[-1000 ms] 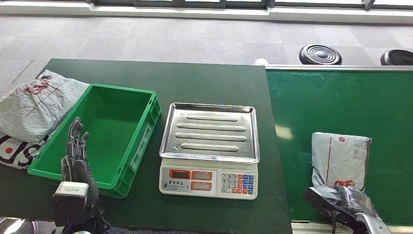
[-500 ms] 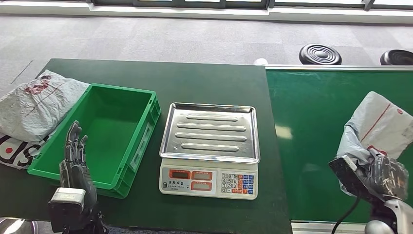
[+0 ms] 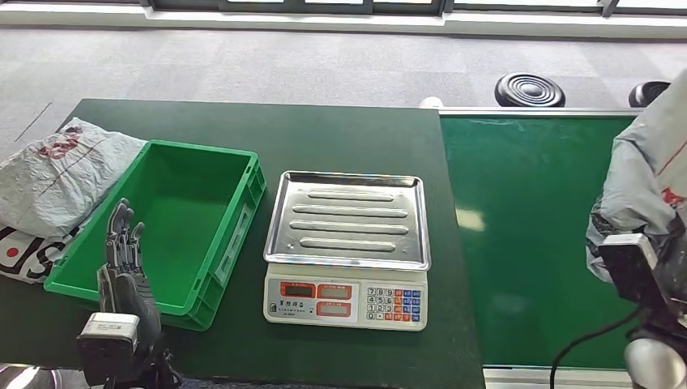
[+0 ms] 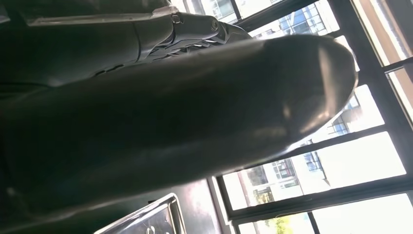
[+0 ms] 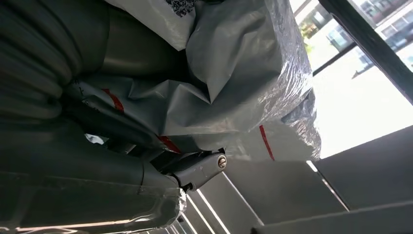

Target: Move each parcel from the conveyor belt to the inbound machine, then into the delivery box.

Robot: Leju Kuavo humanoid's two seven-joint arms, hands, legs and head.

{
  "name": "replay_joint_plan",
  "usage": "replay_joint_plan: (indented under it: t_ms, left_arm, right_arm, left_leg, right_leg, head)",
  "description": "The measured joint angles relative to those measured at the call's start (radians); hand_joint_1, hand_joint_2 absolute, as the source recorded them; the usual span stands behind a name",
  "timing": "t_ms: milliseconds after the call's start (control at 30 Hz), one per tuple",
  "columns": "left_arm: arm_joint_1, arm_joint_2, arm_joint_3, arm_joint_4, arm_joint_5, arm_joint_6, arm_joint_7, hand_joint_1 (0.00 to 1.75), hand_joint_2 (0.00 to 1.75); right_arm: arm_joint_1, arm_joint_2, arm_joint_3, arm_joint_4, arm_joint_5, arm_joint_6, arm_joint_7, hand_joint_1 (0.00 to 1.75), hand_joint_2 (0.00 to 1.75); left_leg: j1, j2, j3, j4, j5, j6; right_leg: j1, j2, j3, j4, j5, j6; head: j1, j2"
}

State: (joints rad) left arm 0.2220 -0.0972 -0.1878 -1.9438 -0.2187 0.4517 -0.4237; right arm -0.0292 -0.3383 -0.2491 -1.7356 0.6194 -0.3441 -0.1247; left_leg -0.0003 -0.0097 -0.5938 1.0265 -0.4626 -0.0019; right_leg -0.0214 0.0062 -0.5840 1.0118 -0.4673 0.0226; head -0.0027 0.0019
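Your conveyor belt [image 3: 535,243]: green, right of the table, nothing lying on its visible surface, since the parcel is lifted clear above its right side. Your delivery box [image 3: 166,231]: green crate, open and vacant, left of the scale to receive weighed stock. Your inbound machine [image 3: 348,239]: scale with bare steel pan, between belt and box. Your parcel [image 3: 648,174]: grey crinkled poly mailer, red markings, gripped by your right hand [image 5: 87,107] with fingers wrapped round its lower end. Your left hand [image 3: 123,263]: raised beside the box, fingers extended, holding nothing.
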Motion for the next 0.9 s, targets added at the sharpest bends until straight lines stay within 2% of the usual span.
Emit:
replay_joint_plan:
  t_ms: [100,167,300,433,667,900]
  left_arm:
    - [-0.016,0.0,-0.001,0.015,0.004,-0.002,-0.012,0.0,0.0]
    - [-0.032,0.0,-0.005,0.028,0.01,-0.008,-0.019,0.0,0.0]
    - [-0.079,0.0,-0.026,0.057,0.021,-0.018,-0.023,0.0,0.0]
    - [-0.115,0.004,-0.046,0.09,0.031,-0.013,-0.027,0.0,0.0]
    - [-0.145,0.016,-0.069,0.132,0.098,-0.003,-0.017,0.0,0.0]
    - [-0.16,0.019,-0.077,0.155,0.099,0.045,-0.008,0.0,0.0]
  right_arm:
    - [-0.079,0.008,0.034,-0.004,0.012,0.004,-0.046,1.75,1.75]
    - [-0.15,0.024,0.098,0.01,0.041,0.018,-0.065,1.75,1.75]
    - [-0.321,0.082,0.289,0.123,0.067,0.034,-0.07,1.75,1.75]
    - [-0.434,0.136,0.471,0.231,0.057,0.029,-0.082,1.75,1.75]
    - [-0.486,0.251,0.702,0.355,-0.025,0.056,-0.115,1.75,1.75]
    - [-0.484,0.351,0.818,0.456,-0.055,0.113,-0.123,1.75,1.75]
  left_leg:
    - [0.0,0.0,-0.003,0.0,0.0,0.0]
    - [0.0,0.003,-0.006,-0.001,0.0,-0.001]
    - [0.002,0.005,0.0,-0.001,0.004,-0.003]
    - [0.004,0.001,0.0,-0.001,0.006,-0.005]
    - [0.005,0.0,-0.001,-0.002,0.006,-0.006]
    - [0.005,0.0,-0.001,-0.001,0.005,-0.006]
  right_leg:
    - [0.0,0.0,0.001,0.0,0.001,0.0]
    - [0.0,0.002,0.001,0.0,0.001,-0.001]
    - [0.002,0.006,-0.001,0.001,0.003,-0.003]
    - [0.004,0.003,-0.001,0.001,0.005,-0.004]
    - [0.005,0.002,-0.002,0.001,0.004,-0.005]
    - [0.005,0.002,-0.003,0.001,0.004,-0.005]
  head:
    - [0.0,0.0]
    - [0.0,0.0]
    - [0.0,0.0]
    - [0.0,0.0]
    - [0.0,0.0]
    - [0.0,0.0]
